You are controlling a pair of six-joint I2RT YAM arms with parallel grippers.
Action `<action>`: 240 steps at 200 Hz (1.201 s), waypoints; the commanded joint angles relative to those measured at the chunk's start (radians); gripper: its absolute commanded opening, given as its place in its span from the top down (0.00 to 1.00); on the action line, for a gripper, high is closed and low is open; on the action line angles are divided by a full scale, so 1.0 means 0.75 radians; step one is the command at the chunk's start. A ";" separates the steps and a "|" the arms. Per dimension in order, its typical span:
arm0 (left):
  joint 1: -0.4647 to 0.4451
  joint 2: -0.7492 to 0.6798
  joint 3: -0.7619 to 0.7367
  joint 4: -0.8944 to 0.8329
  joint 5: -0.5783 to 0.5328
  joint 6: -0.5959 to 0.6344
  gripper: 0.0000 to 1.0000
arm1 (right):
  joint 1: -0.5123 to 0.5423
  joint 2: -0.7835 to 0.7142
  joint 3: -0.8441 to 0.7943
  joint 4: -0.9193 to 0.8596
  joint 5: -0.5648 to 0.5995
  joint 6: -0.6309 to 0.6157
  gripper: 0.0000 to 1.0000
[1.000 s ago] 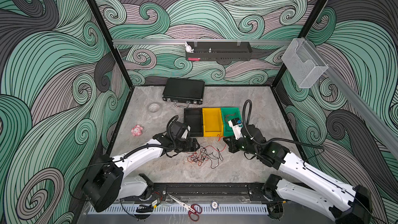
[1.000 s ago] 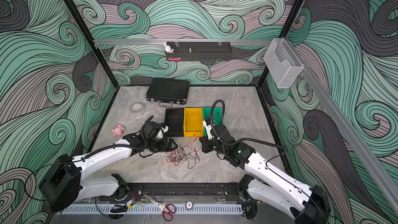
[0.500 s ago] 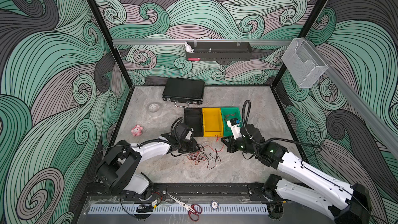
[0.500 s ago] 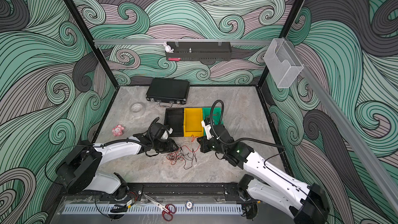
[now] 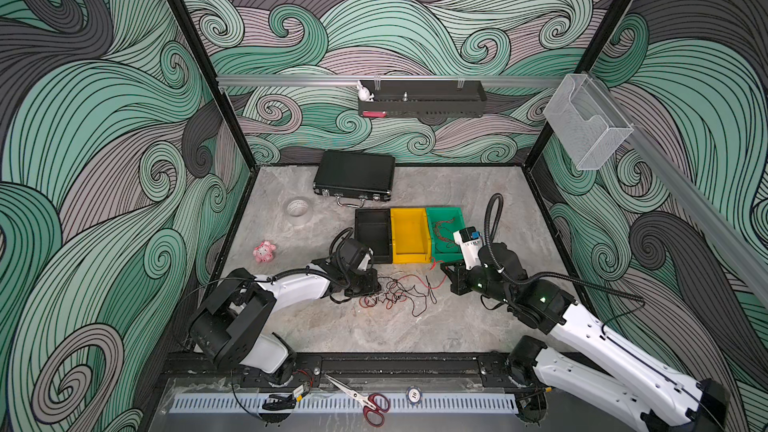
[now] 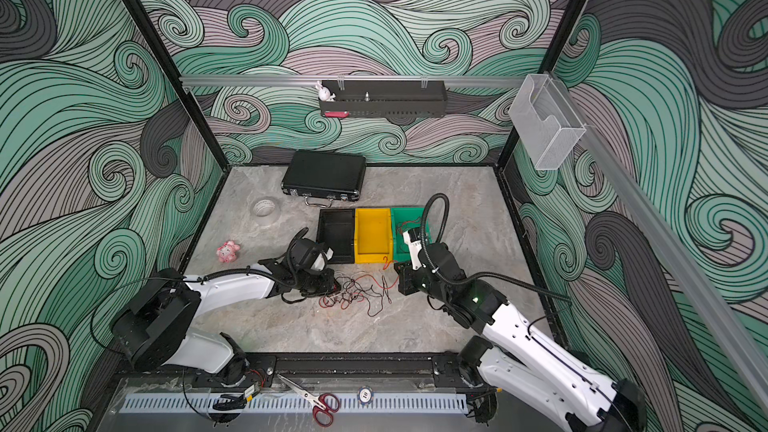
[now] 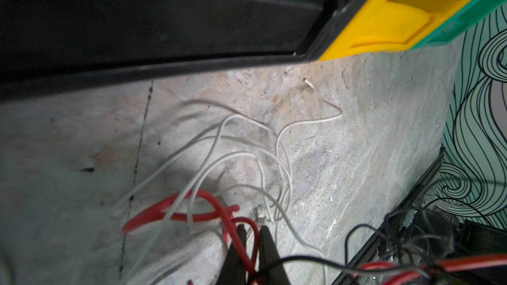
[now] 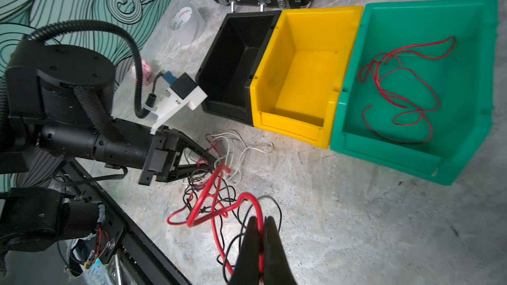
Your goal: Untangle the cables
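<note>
Right wrist view: the right pincer (image 8: 260, 219) is nipped tight on a red strand of the cables (image 8: 213, 187).
— And the left pincer (image 7: 252, 227)?
— Narrow, a red strand caught in it. The tangle lies on the bench (image 8: 343, 215) between both pincers. Another red one lies in the green bin (image 8: 384, 153), ahead of the right pincer.

Red, black and white cables (image 5: 395, 290) lie tangled on a grey, marble-veined desk (image 5: 374, 334). There is a black bin (image 5: 372, 230), a yellow bin (image 5: 409, 234) and a green bin (image 5: 444, 211), the last holding a red cable (image 8: 400, 91). The case (image 5: 355, 174) is black, the toy (image 5: 264, 252) pink, the scissors (image 5: 376, 407) red-handled. The walls (image 5: 104, 139) bear swirling waves in green, grey and mauve, lined black. The robot arms (image 5: 602, 338) are white with black joints.
</note>
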 commanded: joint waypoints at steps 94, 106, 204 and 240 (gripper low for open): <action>0.002 -0.102 -0.044 -0.081 -0.126 -0.031 0.90 | -0.113 -0.175 0.061 -0.341 0.464 -0.006 0.97; 0.002 -0.107 -0.045 -0.088 -0.128 -0.031 0.89 | -0.125 -0.196 0.058 -0.350 0.496 0.011 0.97; 0.053 -0.183 -0.108 -0.128 -0.160 -0.062 0.91 | -0.336 -0.359 0.102 -0.464 0.653 0.040 0.97; 0.091 -0.251 -0.158 -0.130 -0.173 -0.094 0.91 | -0.471 -0.362 0.111 -0.461 0.565 0.038 0.97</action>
